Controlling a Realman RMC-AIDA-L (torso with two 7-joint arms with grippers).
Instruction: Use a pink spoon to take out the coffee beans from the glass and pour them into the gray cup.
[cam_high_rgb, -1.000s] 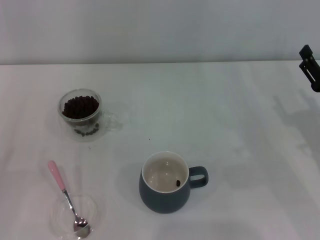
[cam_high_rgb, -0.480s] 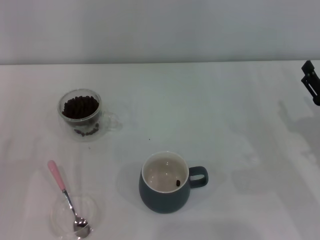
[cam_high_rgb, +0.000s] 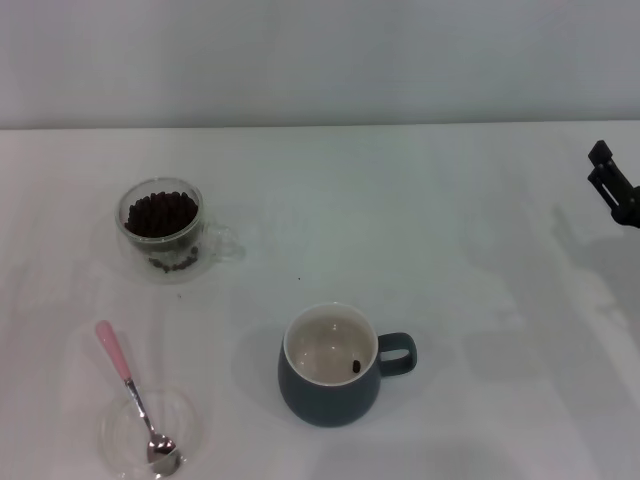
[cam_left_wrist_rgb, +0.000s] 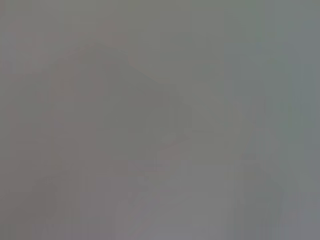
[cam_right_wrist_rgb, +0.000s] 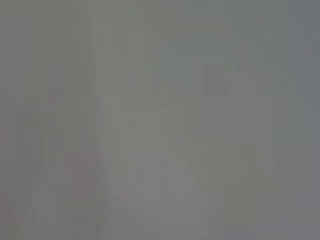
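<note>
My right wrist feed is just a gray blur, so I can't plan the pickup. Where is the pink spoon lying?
Observer: The pink spoon lies at the table's front left, its bowl resting in a shallow clear dish, with the handle pointing away from the robot.
Operator: And the beans?
Observer: The coffee beans are heaped in the glass, which stands behind the spoon.
Operator: Where is my arm against the cup?
Observer: The right gripper is at the far right edge of the head view, well away from the gray cup, which holds one dark bean.
</note>
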